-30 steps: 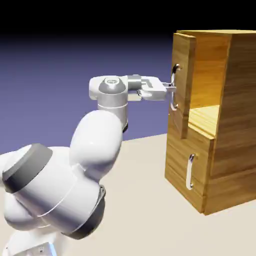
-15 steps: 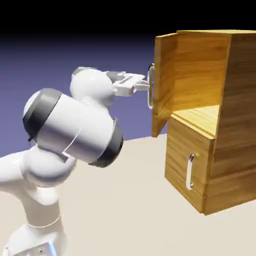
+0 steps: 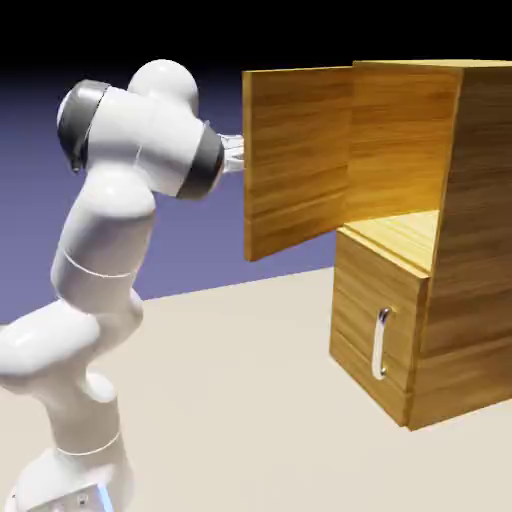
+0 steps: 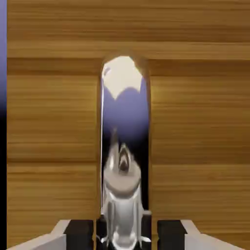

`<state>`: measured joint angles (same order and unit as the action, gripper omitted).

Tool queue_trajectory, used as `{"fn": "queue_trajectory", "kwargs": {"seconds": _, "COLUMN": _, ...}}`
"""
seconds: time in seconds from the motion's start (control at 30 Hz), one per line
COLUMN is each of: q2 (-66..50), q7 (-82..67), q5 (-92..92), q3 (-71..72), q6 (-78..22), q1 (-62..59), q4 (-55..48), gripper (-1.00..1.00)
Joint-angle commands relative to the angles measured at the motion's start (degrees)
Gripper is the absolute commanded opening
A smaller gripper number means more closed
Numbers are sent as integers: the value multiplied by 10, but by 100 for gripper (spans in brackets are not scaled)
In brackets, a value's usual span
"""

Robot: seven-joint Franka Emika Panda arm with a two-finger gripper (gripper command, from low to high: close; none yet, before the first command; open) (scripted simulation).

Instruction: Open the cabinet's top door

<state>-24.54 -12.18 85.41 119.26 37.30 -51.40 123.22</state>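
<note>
Arm [image 3: 100, 260] rises from lower left in the exterior view, bends high, wrist level and aimed right at the door. Gripper [image 4: 123, 233] mostly hidden there behind elbow and door edge. Hand view: dark fingers [image 4: 80, 233] pinched close on the handle [image 4: 122, 161], silver bar running up the middle against wood grain. Top door [image 3: 297, 155] swung wide, inner face toward camera, hinged to the cabinet [image 3: 440, 230] at right. Upper compartment exposed. Lower door [image 3: 370, 335] flush, closed.
</note>
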Motion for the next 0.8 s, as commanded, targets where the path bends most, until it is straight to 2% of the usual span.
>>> {"fn": "queue_trajectory", "kwargs": {"seconds": 0.0, "q2": 21, "q7": 4, "q5": -17, "q3": -18, "q6": 4, "q1": 13, "q4": -16, "gripper": -100}}
{"fn": "queue_trajectory", "kwargs": {"seconds": 0.3, "q2": 208, "q7": -13, "q5": -145, "q3": -149, "q6": 87, "q1": 69, "q4": -101, "gripper": -100}}
{"fn": "queue_trajectory", "kwargs": {"seconds": 0.53, "q2": 353, "q7": -58, "q5": -235, "q3": -135, "q6": 159, "q1": -14, "q4": -145, "gripper": -100}}
{"fn": "queue_trajectory", "kwargs": {"seconds": 0.73, "q2": 468, "q7": -105, "q5": -309, "q3": -94, "q6": 172, "q1": -112, "q4": -218, "gripper": -100}}
{"fn": "queue_trajectory", "kwargs": {"seconds": 0.77, "q2": 468, "q7": -105, "q5": -309, "q3": -94, "q6": 172, "q1": -112, "q4": -218, "gripper": 100}}
